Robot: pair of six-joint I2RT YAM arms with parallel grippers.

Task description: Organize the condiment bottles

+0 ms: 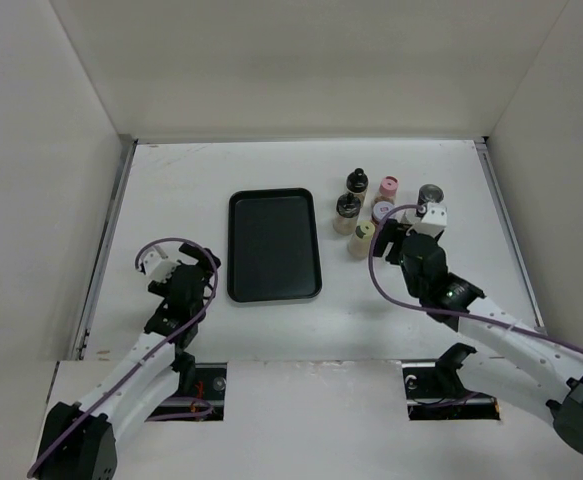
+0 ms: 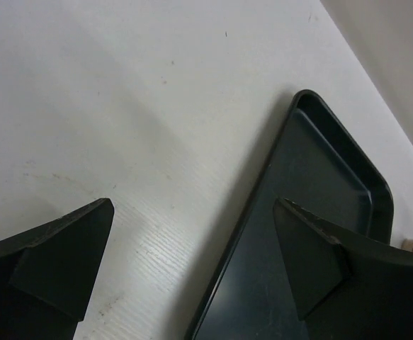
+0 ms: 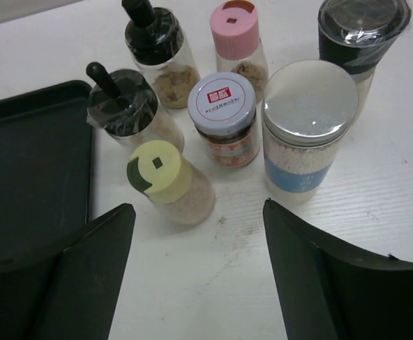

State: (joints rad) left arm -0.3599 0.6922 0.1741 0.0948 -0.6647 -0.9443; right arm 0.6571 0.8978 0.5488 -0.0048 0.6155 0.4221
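Condiment bottles [image 1: 362,238] in a cluster on the table [image 1: 171,190], just right of the tray [image 1: 273,245]

The counter [image 2: 121,106] is matt white with a fine grain. The tray [image 2: 312,184] is smooth black with a dull sheen. The bottles [image 3: 192,198] have clear bodies. The pink cap [image 3: 234,28] and yellow cap [image 3: 156,171] look like matt plastic, one lid [image 3: 309,95] is mirror-bright metal, and glossy crinkled film wraps the black caps [image 3: 153,39]. The left hand [image 2: 192,212] and right hand [image 3: 197,209] look like matt black plastic.

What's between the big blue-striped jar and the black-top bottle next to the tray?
A small jar with a red label on its lid, shown clearly by the right wrist view.
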